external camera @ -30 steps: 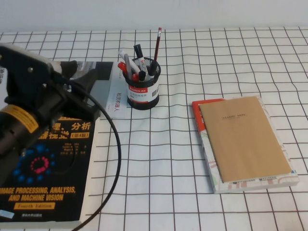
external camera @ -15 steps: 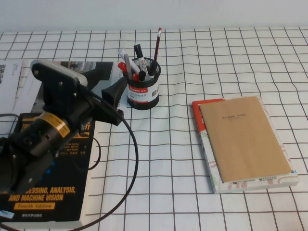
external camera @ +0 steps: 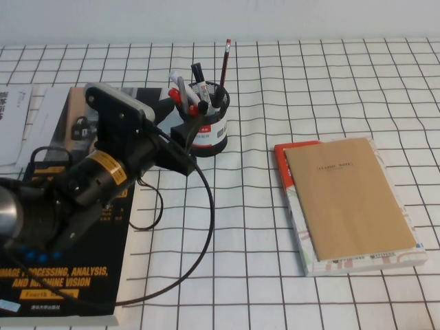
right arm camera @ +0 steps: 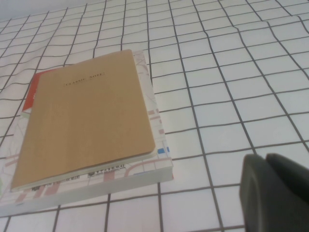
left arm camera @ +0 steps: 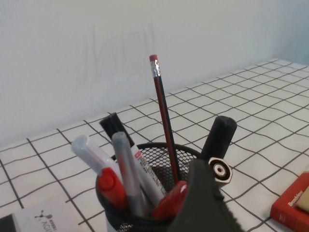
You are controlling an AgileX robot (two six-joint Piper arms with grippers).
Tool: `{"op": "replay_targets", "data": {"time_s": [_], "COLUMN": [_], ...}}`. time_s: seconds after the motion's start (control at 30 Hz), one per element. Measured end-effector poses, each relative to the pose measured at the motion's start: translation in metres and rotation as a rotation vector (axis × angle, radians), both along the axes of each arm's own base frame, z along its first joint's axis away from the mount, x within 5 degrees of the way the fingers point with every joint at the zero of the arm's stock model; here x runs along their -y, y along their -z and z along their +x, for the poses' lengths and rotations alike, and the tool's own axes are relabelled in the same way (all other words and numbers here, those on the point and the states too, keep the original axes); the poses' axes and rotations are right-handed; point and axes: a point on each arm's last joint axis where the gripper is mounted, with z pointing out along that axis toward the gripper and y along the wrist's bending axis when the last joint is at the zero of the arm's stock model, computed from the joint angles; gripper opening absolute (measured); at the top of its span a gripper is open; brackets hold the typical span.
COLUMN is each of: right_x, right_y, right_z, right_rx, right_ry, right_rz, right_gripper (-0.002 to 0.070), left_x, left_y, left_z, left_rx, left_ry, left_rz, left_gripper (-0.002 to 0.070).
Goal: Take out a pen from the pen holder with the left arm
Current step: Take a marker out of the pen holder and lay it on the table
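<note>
Left gripper (external camera: 176, 135): wide open and holding nothing, right up against the near side of the pen holder (external camera: 206, 130).
Right gripper (right arm camera: 266, 164): closed and empty, low over the table (external camera: 275, 275) near the brown notebook (external camera: 347, 199).
Pens: all standing in the black mesh holder, with the tall pencil (left arm camera: 164, 135) sticking up highest.
Danger 1: a finger could bump the holder and tip it over.
Danger 2: the pens stand close together, so two could get pinched at once.

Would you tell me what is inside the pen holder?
A tall pencil, red, grey and black markers; their lower ends are hidden by the pen holder wall and the open left gripper beside it. The right gripper hovers by the notebook.
</note>
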Motion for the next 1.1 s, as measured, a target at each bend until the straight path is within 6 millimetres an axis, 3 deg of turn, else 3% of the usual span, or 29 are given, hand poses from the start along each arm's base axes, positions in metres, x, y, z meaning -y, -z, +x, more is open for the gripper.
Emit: {"op": "replay_targets", "data": {"time_s": [0.43, 0.73, 1.1], "right_x": [0.0, 0.0, 0.0], "right_y": [0.0, 0.0, 0.0], "right_z": [0.0, 0.0, 0.0], "right_rx": [0.0, 0.0, 0.0], "right_ry": [0.0, 0.0, 0.0], "right_rz": [0.0, 0.0, 0.0], "right_gripper": [-0.0017, -0.0016, -0.0016], "left_x": [0.019, 0.036, 0.052], "left_y": [0.009, -0.012, -0.002], "left_z": [0.032, 0.049, 0.07], "left_rx": [0.046, 0.093, 0.016], "left_ry": [0.077, 0.105, 0.092], "left_rz": [0.045, 0.049, 0.095], "left_gripper": [0.0414, 0.0414, 0.0414]}}
